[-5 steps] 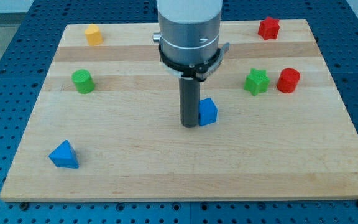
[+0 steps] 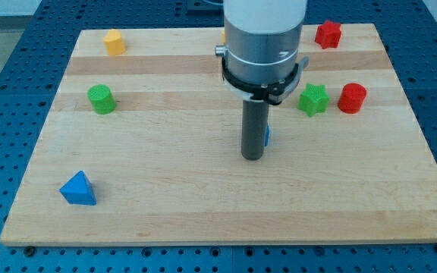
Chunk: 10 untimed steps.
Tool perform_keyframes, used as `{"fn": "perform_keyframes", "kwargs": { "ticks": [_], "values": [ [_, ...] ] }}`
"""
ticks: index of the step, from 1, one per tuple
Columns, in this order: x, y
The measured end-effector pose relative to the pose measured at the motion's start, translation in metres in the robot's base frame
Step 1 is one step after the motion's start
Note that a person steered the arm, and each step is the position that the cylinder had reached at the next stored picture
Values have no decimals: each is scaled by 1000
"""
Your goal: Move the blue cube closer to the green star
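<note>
My tip [image 2: 253,157] rests on the wooden board [image 2: 165,197] near its middle. The blue cube [image 2: 266,136] is almost wholly hidden behind the rod; only a thin blue sliver shows at the rod's right edge, touching it. The green star [image 2: 313,99] lies up and to the right of the tip, about a rod's width beyond the blue sliver.
A red cylinder [image 2: 352,98] stands just right of the green star. A red star [image 2: 328,33] is at the top right. A yellow block [image 2: 114,42] is at the top left, a green cylinder [image 2: 101,98] at the left, a blue triangle [image 2: 78,188] at the bottom left.
The rod has moved to the view's right and slightly down. The blue cube has shifted right with it and is now mostly hidden behind the rod.
</note>
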<state>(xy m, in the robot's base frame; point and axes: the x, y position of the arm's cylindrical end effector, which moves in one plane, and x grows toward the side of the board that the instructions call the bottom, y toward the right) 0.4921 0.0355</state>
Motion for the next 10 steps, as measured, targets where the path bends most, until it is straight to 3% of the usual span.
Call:
{"fn": "perform_keyframes", "kwargs": {
  "ticks": [5,10],
  "values": [
    [-61,2],
    [-84,-32]
  ]
}}
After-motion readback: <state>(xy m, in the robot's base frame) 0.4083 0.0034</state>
